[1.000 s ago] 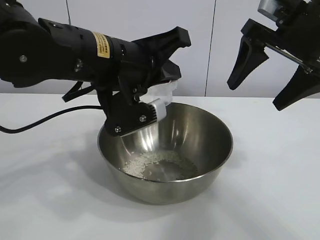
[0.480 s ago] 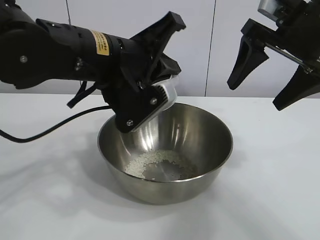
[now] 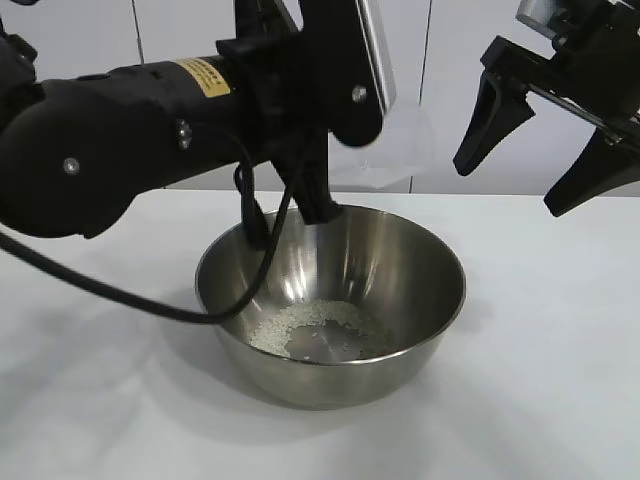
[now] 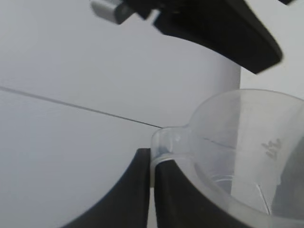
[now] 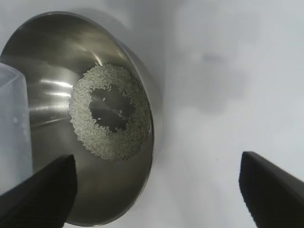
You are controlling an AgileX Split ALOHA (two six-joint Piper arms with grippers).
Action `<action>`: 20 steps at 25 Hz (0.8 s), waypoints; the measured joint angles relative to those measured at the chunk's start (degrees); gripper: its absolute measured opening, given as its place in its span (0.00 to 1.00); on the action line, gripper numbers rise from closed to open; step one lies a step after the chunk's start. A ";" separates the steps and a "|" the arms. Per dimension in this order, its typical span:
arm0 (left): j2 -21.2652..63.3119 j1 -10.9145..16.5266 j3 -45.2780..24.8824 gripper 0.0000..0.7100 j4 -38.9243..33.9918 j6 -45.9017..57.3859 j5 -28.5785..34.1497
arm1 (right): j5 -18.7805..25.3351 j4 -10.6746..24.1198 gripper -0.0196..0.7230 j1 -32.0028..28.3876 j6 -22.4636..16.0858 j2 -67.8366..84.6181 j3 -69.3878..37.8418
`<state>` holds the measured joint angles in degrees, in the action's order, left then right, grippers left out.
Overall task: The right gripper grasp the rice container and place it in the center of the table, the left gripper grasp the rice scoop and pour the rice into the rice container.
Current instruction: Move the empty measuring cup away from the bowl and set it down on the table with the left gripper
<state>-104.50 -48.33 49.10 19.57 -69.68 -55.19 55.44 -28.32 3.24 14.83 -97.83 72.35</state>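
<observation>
Above steel bowl [image 3: 330, 290]: empty measuring cup [image 3: 385, 120] clamped by left gripper [image 3: 340, 80]; right gripper [image 3: 545, 135] spread wide. Bowl easily knocked if cup is lowered carelessly.

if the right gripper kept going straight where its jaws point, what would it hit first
Probably the bare table just beside the steel bowl. The right gripper hangs open, pointing down, and its wrist view centres on tabletop next to the bowl's rim, though depth is hard to judge.
</observation>
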 joint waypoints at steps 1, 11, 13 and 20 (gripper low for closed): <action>0.39 -0.17 0.00 0.02 4.35 3.04 -1.14 | -0.05 0.00 0.89 0.00 0.00 0.00 0.00; 10.18 8.49 -0.77 0.02 17.20 35.19 -3.40 | -1.37 0.00 0.89 0.00 0.00 0.00 0.00; 10.87 11.36 -2.69 0.02 15.89 41.14 -3.70 | -1.37 0.00 0.89 0.00 0.00 0.00 0.00; 10.93 20.32 -12.87 0.02 1.90 53.85 -5.87 | -1.41 -0.05 0.89 0.00 0.00 0.00 0.00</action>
<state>-93.57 -28.01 36.23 21.47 -15.83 -61.05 54.03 -28.37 3.24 14.83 -97.83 72.35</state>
